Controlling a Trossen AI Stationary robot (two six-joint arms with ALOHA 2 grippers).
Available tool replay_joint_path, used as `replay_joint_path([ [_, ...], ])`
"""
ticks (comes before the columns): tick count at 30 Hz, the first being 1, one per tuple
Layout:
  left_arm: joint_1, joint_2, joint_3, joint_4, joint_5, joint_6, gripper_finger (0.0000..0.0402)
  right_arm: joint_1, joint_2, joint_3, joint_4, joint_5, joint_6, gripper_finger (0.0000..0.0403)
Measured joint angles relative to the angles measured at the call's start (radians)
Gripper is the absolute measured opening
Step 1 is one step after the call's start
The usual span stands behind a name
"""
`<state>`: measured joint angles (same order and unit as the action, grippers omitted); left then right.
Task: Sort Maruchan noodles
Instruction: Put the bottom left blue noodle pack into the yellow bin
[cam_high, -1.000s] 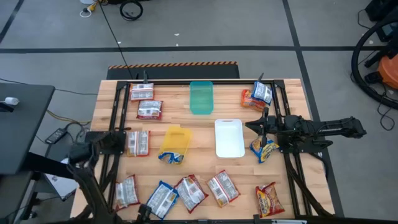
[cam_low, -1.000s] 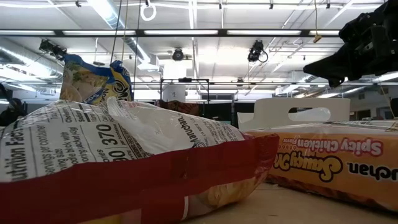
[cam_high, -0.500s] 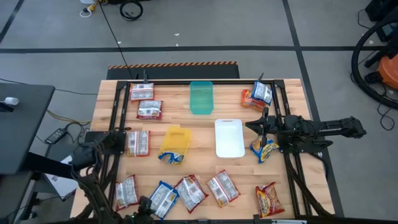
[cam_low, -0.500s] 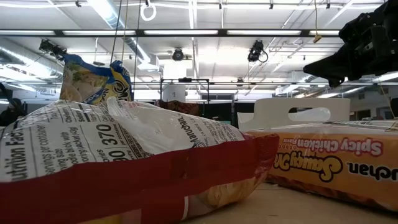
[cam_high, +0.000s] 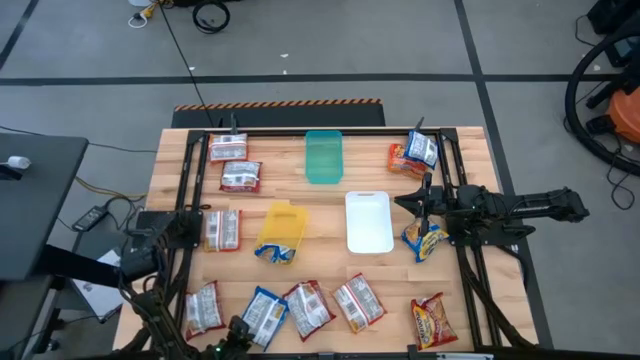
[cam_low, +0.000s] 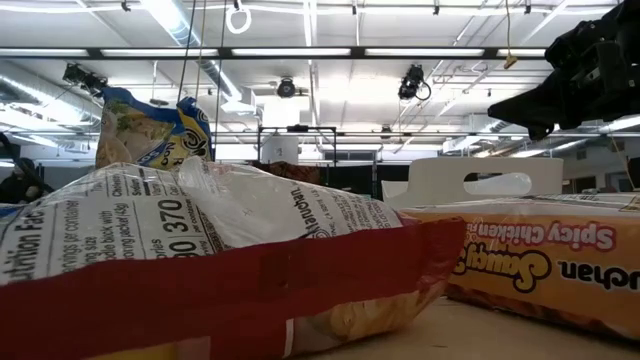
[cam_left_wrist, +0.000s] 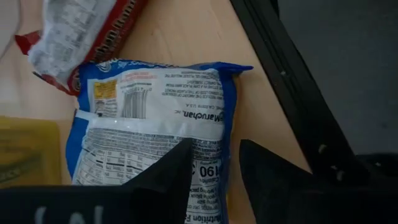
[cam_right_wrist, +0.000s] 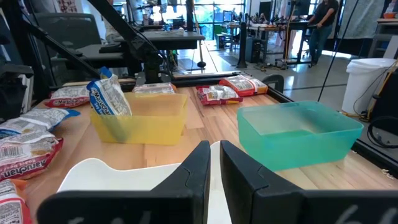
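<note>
Wooden slat table (cam_high: 330, 200) on a grey floor fills the centre of the high view. At upper centre stands a translucent green plastic tray (cam_high: 323, 156), nothing seen in it. A yellow plastic tray (cam_high: 281, 228) at centre holds one blue-and-yellow crinkly ramen packet (cam_high: 274, 252) at its lower edge. A flat white plastic tray (cam_high: 368, 221) lies beside it, bare. Other Maruchan noodle packets lie loose at the upper left, along the lower edge and at the right. The left gripper (cam_high: 240, 335) reaches in at the lower left edge, over a blue packet (cam_high: 262, 314). The right gripper (cam_high: 425, 205) extends sideways from the right, above another blue-and-yellow packet (cam_high: 424, 241).

Low view: a silvery white and dark red packet (cam_low: 200, 260) fills the foreground, an orange-red packet (cam_low: 530, 265) at right.

Left wrist view: the fingers (cam_left_wrist: 165, 171) stand partly apart astride the blue packet's edge; whether they grip it cannot be told.

Right wrist view: the fingers (cam_right_wrist: 199, 165) are almost together, holding nothing, pointing between the yellow and green trays.
</note>
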<state>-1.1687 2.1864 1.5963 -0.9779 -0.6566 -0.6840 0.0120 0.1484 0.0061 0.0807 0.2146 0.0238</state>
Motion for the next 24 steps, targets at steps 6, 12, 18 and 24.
replay_joint_path([
  [6, 0.011, 0.002, 0.031, -0.046, -0.009, -0.011, 0.0064, 0.000, 0.000, 0.000, 0.000, 0.000, 0.000, 0.0043],
  [12, 0.058, -0.025, 0.152, -0.206, 0.007, -0.034, 0.0070, 0.000, 0.000, 0.000, 0.000, 0.000, 0.000, 0.0043],
  [18, 0.205, -0.118, 0.116, -0.196, 0.171, 0.022, 0.0116, 0.000, 0.000, 0.000, 0.000, 0.000, 0.000, 0.0043],
  [24, 0.369, -0.152, 0.064, -0.152, 0.326, 0.144, 0.0166, 0.000, 0.000, 0.000, 0.000, 0.000, 0.000, 0.0043],
])
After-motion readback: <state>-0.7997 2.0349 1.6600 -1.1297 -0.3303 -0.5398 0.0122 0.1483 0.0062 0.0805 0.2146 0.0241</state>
